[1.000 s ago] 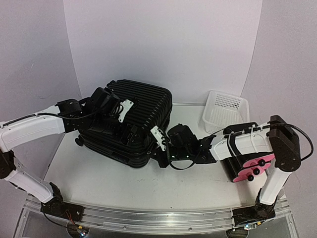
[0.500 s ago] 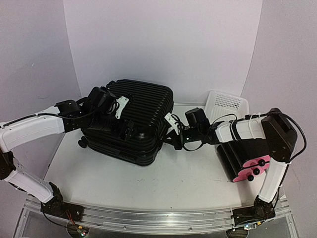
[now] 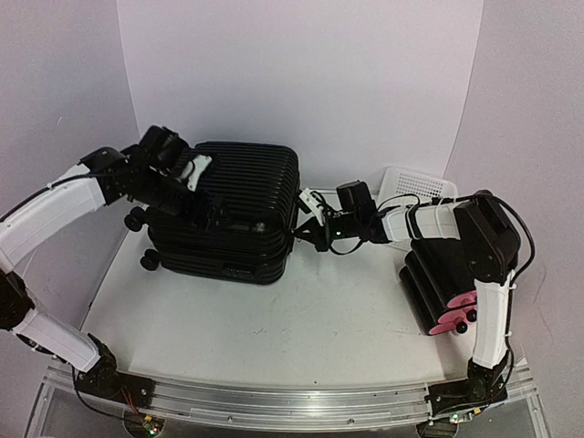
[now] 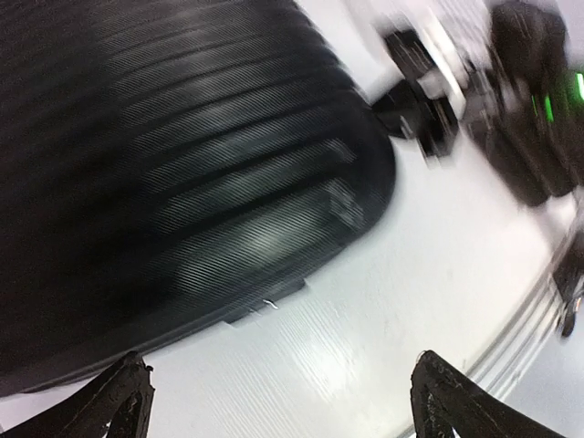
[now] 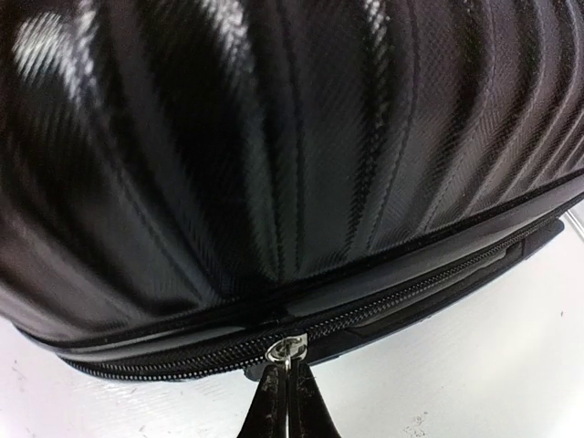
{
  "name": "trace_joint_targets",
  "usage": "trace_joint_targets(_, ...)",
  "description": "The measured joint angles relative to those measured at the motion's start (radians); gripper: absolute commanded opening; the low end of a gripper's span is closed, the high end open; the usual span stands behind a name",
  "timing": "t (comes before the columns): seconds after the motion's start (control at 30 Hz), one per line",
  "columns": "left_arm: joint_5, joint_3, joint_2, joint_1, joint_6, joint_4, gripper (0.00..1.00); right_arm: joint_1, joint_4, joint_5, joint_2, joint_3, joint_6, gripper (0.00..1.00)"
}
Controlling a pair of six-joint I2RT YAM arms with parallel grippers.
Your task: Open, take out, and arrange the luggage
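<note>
One luggage [image 3: 228,210]; one zipper pull [image 5: 286,349] in right gripper [image 5: 285,376]; one basket [image 3: 415,187]; one box [image 3: 429,281]

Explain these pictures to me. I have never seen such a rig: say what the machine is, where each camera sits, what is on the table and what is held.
This is a robot: two white-and-black arms bolted at the near edge of a white table, each ending in a two-finger gripper. The wide picture comes from a fixed camera above and behind the arms; the two close-ups come from cameras on the wrists. On the table lie a large black ribbed hard-shell suitcase, closed, a white mesh plastic basket and a black box with pink drawer fronts. The right gripper is shut on the suitcase's small metal zipper pull. The left gripper is wide open over the suitcase and holds nothing.
</note>
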Motion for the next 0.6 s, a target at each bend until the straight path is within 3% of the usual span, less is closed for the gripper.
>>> trace_joint_targets(0.17,0.072,0.266,0.114,0.252,-0.019,-0.072,0.99,0.007,0.023,0.004,0.0,-0.008,0.07,0.0)
trace_joint_targets(0.37,0.146,0.555,0.371,0.456,-0.053,-0.107,0.99,0.053,0.074,0.069,-0.014,-0.05,0.128,0.0)
trace_joint_targets(0.5,0.196,0.699,0.555,0.552,-0.061,-0.126,0.94,0.107,0.096,0.122,-0.037,-0.084,0.168,0.0)
trace_joint_targets(0.6,0.252,0.774,0.641,0.565,-0.065,-0.143,0.92,0.168,0.105,0.159,-0.042,-0.092,0.198,0.0)
